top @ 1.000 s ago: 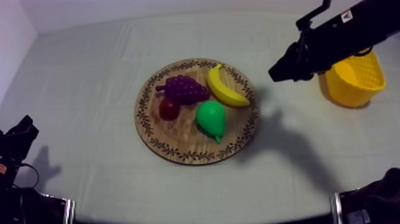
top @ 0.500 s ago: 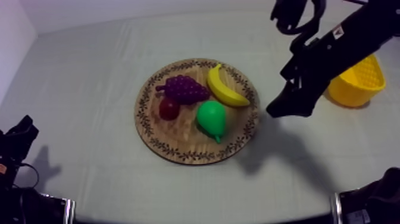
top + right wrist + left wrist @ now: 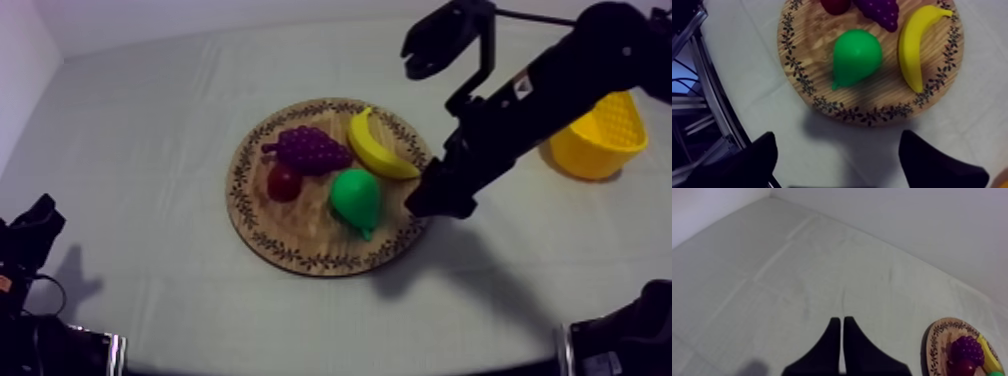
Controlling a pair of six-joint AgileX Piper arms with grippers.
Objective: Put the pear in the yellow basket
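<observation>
Lying on the wooden board (image 3: 300, 238), the pear (image 3: 355, 198) is seen from above on the board's right half, just below the banana (image 3: 378, 148) and to the right of the small red fruit (image 3: 284, 182) and the bunch of grapes (image 3: 310, 148). The right pincer (image 3: 440, 197) is held at the board's right rim, just beside the pear, on an arm that comes in from the upper right. The yellow basket (image 3: 600, 135) is set well apart at the right side of the worktop (image 3: 150, 130). The left pincer (image 3: 30, 225) is parked low at the left edge.

From the left wrist, that pincer's fingers (image 3: 831, 345) are seen pressed together in a narrow wedge with nothing gripped. The board (image 3: 932, 343) is seen farther off.

From the right wrist, the right pincer (image 3: 837, 140) is seen spread wide with nothing between its fingers, over the worktop just off the board's rim (image 3: 822, 102). The pear (image 3: 856, 55) is seen on the board beside the banana (image 3: 917, 45), untouched.
</observation>
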